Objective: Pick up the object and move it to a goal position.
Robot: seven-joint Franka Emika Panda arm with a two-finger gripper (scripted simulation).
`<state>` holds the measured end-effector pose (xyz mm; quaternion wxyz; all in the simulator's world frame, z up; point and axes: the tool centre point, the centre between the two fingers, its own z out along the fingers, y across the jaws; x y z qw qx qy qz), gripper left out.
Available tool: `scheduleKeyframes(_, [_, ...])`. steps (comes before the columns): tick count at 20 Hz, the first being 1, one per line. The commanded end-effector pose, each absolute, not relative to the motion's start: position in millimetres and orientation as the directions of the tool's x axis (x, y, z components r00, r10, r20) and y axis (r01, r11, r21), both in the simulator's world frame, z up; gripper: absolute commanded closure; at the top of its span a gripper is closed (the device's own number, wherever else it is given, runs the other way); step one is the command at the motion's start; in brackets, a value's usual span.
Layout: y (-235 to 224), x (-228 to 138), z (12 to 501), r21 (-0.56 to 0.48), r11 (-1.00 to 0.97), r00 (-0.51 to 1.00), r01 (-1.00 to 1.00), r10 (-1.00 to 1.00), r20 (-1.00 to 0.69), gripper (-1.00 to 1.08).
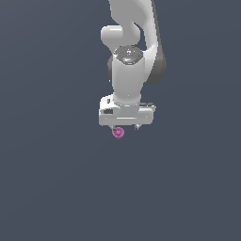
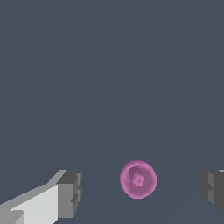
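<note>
While wide — gripper [image 2: 142, 192] around object [image 2: 138, 179]

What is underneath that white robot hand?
A small magenta-pink round piece sits just below the hand. In the wrist view it lies between the two spread fingers, touching neither. Beyond it shows only plain dark grey ground; the piece's own underside is hidden.
</note>
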<state>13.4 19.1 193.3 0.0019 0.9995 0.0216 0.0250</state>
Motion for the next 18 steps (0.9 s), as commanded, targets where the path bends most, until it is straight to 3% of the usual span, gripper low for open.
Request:
scheduleKeyframes(1, [19,13,193,0.005,-0.999,0.998,0.043,0.043,0.050,-0.92])
scheduleKeyframes(9, [-10,7,192,0.007,-1.000,1.000,0.010,0.010,0.024,-0.92])
scheduleKeyframes(18, [-11,4,186,0.008,-0.999,0.999,0.035,0.035,0.022,-0.92])
